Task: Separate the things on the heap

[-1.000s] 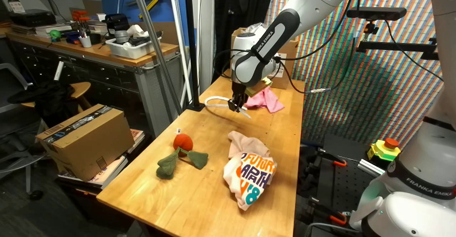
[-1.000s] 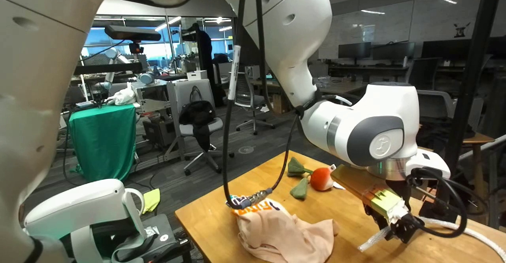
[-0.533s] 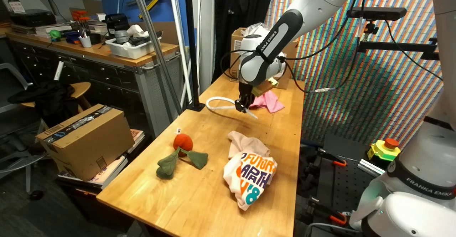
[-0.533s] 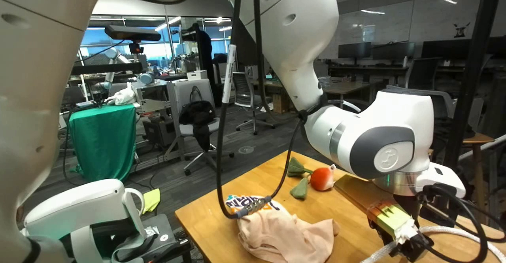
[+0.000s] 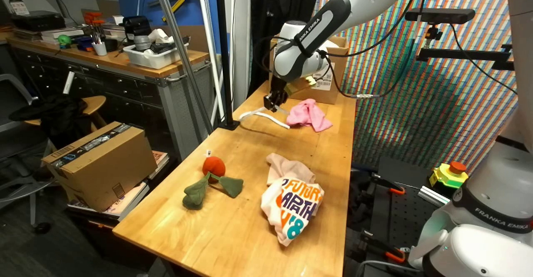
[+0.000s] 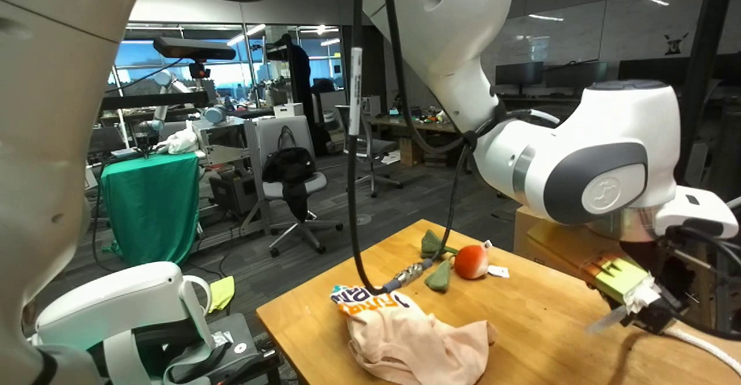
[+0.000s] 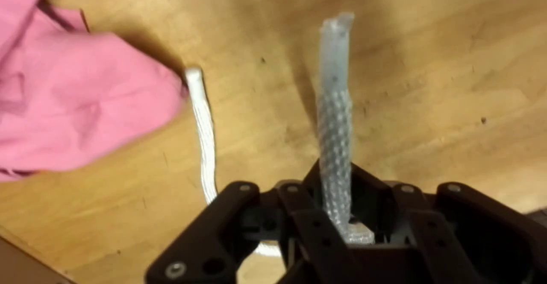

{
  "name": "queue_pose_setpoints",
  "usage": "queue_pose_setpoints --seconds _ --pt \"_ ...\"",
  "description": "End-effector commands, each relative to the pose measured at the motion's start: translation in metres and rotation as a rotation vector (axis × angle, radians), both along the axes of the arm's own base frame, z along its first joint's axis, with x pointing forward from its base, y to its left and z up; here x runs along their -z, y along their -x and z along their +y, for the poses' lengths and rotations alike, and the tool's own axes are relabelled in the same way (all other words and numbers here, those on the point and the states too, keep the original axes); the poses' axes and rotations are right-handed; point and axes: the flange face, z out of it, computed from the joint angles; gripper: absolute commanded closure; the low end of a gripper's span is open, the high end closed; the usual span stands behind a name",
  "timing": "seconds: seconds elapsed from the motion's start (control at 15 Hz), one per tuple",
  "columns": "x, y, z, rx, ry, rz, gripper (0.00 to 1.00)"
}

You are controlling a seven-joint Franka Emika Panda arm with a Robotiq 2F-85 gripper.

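1. Wrist view, lower centre: the gripper pinches the white cord near one end.
2. Left: its other end lies just beside the pink cloth.
3. Probably parting cord from cloth; next, draw rightward, lower, release.

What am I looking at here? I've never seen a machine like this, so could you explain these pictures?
It's a white-and-grey robot arm ending in a black gripper, which pinches things much like finger and thumb. The wide pictures are taken from two spots outside the robot; the close-up is taken from its wrist. On the wooden table lie a pink cloth, a crumpled printed bag, and a red ball with green soft pieces next to it. The gripper is closed on a white cord above the table, with one end poking out. White cord also lies on the table near the pink cloth.
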Motion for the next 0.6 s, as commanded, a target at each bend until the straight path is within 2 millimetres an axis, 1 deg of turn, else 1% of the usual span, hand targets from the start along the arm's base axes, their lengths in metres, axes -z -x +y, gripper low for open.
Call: queue_pose_setpoints --seconds 0.0,0.13,0.27,0.4,0.53 --pt "-0.066 -0.043 0.018 0.035 -0.024 -0.195 0.97" --pt "-0.092 -0.066 0.029 0.044 -0.032 -0.277 0.97" --pt "-0.106 -0.079 0.036 0.046 -0.035 -0.316 0.97" --pt "-0.105 -0.085 0.036 0.048 -0.024 -0.323 0.97" --pt "-0.092 -0.081 0.028 0.061 -0.013 -0.298 0.97"
